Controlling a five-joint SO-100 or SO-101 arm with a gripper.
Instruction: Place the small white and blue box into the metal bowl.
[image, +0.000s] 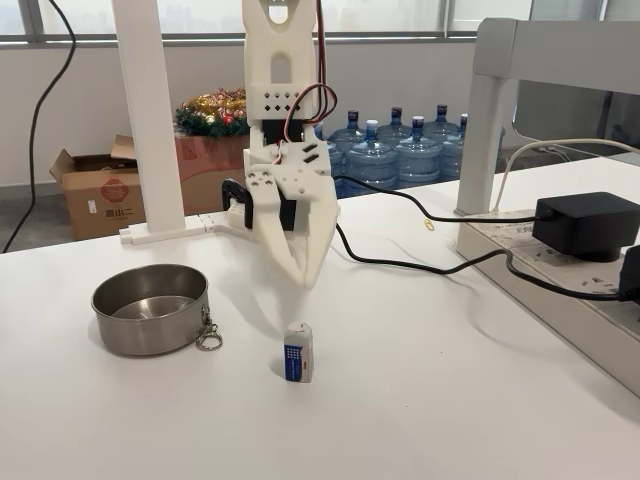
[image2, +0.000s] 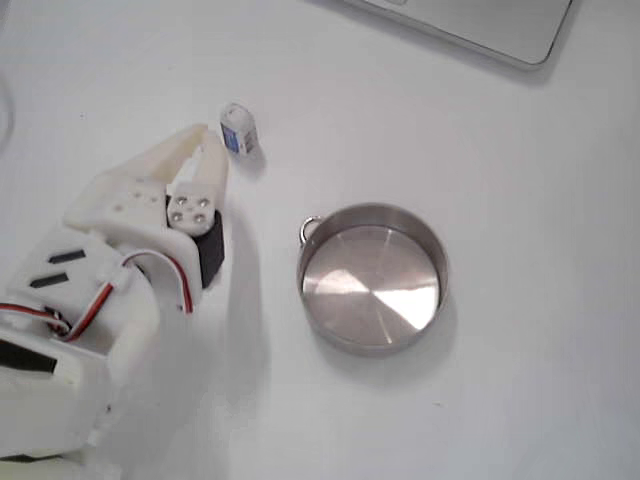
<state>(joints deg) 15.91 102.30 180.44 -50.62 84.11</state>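
Print on the small white and blue box (image: 298, 352) too small to read in both fixed views. Arm (image: 285, 60) cut off at the top edge, directly above the box; in a fixed view the arm (image2: 70, 340) runs off the lower left corner, away from the box. Gripper (image2: 205, 150) beside the box: jaws shut. Grey slab (image2: 470, 25) beyond the box, cropped by the top edge.

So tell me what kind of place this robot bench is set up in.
Probably an office or lab workspace: a cluster of blue plastic water-cooler jugs stands by the wall under a long window, an open brown cardboard box sits on the floor, and a black power adapter is plugged in on the white table.
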